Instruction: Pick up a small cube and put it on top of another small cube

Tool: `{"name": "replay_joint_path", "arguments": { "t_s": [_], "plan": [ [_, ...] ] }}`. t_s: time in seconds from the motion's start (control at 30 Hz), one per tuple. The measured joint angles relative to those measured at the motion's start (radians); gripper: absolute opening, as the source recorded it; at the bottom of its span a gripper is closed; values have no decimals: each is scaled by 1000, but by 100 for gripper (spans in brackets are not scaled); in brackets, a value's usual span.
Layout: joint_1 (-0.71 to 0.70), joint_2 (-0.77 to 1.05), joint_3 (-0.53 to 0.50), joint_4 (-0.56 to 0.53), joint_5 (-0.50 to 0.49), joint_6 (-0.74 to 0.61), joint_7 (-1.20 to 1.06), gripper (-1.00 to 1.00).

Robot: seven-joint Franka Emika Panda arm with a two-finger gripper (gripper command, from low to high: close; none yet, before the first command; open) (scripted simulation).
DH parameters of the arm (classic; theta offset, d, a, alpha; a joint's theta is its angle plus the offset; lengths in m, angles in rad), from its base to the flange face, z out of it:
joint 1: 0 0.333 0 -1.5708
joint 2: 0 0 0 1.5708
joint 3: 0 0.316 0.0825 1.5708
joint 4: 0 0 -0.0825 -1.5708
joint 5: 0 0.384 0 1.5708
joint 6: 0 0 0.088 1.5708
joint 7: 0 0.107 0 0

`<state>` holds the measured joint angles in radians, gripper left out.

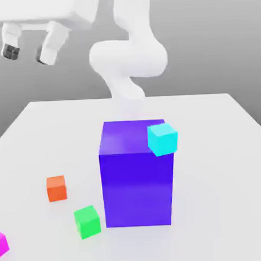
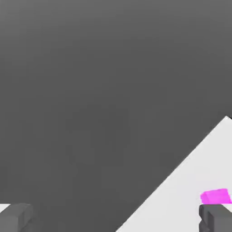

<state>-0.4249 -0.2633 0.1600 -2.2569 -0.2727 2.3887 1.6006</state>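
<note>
Gripper point(image 1: 26, 51) hung high over the exterior view's left side, fingers spread wide, nothing between them. Well clear of every cube. Pink cube point(image 1: 1, 243) sat on the table point(image 1: 219, 150) at that view's lower left edge, half cut off by the frame; in the hand view, seen again point(image 2: 215, 196) close to a table corner, beside one fingertip point(image 2: 216, 217). Green cube point(image 1: 87, 221) rested near it, just beside the base of the blue block point(image 1: 136, 180). Orange cube point(image 1: 56, 188) lay a little behind the green one; cyan cube point(image 1: 163, 138) perched on the block's top corner.

Likely risks: pink cube so near the table edge, easily nudged off by a slightly misjudged descent. Carrying it to the green cube, possibly brushing the tall block alongside. Poorly centred release, probably toppling the stack. Orange cube close enough to be taken by mistake.

No writing, labels or brands seen anywhere.
</note>
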Motion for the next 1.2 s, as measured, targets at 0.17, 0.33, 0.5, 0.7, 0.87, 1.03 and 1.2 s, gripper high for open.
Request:
{"name": "replay_joint_path", "arguments": {
  "t_s": [0.17, 0.33, 0.5, 0.7, 0.87, 1.03, 1.2],
  "plan": [
    [-62, 149, -19, 11, -56, 28, 211, 0],
    [-129, 289, -50, 20, -70, 66, 393, 0],
    [-166, 419, -80, 25, -36, 114, 544, 0],
    [-214, 558, -113, 27, 78, 181, 674, 0],
    [-269, 665, -111, 33, 212, 242, 742, 0],
    [-270, 803, -118, 62, 219, 346, 758, -100],
    [-269, 818, -120, 65, 218, 360, 759, -100]
  ]
}}
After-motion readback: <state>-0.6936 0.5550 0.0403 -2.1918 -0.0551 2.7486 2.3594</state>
